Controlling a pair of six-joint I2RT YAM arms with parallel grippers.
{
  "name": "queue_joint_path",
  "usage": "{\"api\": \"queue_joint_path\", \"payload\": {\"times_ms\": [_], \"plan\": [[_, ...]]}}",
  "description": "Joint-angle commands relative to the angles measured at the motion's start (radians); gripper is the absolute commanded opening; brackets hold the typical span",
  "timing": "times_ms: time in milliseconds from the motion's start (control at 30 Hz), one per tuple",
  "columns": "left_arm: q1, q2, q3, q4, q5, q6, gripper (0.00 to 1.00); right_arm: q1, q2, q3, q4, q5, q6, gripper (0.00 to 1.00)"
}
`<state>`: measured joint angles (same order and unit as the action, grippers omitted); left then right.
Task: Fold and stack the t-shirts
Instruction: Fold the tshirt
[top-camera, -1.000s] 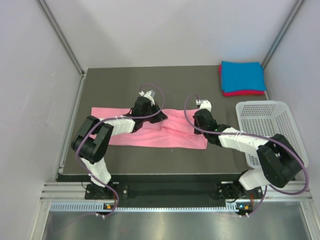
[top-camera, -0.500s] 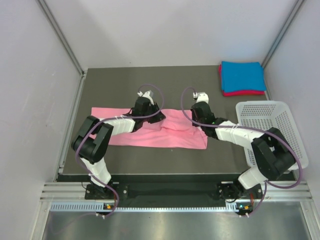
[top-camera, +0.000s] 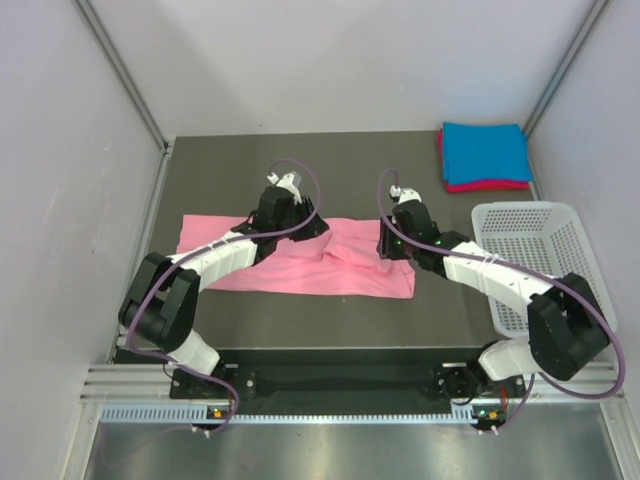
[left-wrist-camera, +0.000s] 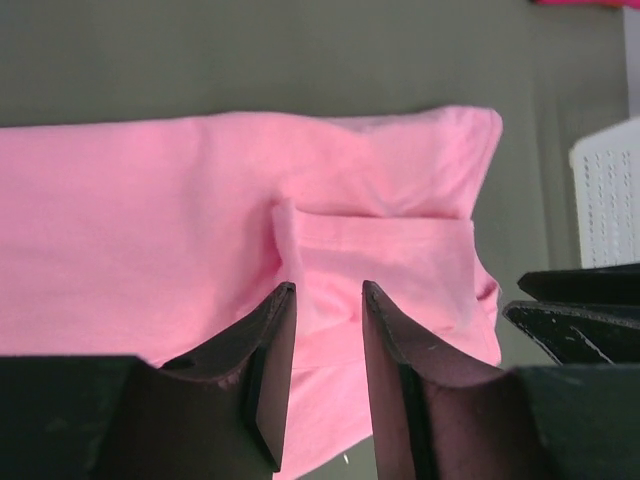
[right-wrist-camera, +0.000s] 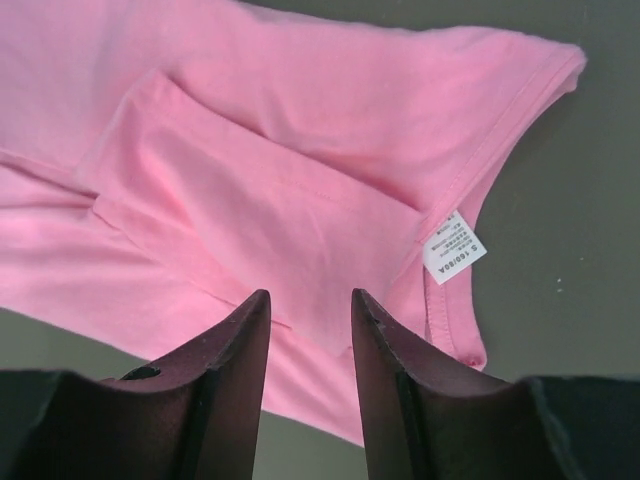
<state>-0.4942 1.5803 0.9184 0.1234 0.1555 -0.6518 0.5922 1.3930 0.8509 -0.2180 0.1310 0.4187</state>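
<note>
The light pink t-shirt (top-camera: 300, 262) lies as a long strip across the middle of the dark table, with a sleeve folded onto it; it also shows in the left wrist view (left-wrist-camera: 200, 240) and the right wrist view (right-wrist-camera: 260, 150), where a white size label (right-wrist-camera: 455, 246) sticks out at the collar. My left gripper (top-camera: 314, 228) hovers open and empty over the strip's far edge near its middle (left-wrist-camera: 328, 290). My right gripper (top-camera: 384, 243) hovers open and empty over the strip's right end (right-wrist-camera: 310, 296). The blue t-shirt (top-camera: 485, 152) lies folded on the magenta-red t-shirt (top-camera: 487, 186) at the back right.
A white mesh basket (top-camera: 537, 262) stands at the right edge, close to my right arm; its corner shows in the left wrist view (left-wrist-camera: 606, 190). Grey walls and metal posts close in the table on three sides.
My right gripper has risen a little and stays over the shirt's right end. My left arm has shifted a little and its gripper stays over the shirt's far edge. The shirt has not moved.
</note>
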Motion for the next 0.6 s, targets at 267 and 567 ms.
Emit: {"api": "queue_joint_path", "payload": {"times_ms": [267,567], "plan": [[-0.040,0.156,0.069,0.114,0.248,0.008,0.34,-0.011,0.034,-0.009,0.055,-0.085,0.041,0.31],[-0.038,0.247,0.077,-0.025,0.040,0.003,0.33,-0.012,0.138,-0.018,0.045,-0.015,0.037,0.27]]}}
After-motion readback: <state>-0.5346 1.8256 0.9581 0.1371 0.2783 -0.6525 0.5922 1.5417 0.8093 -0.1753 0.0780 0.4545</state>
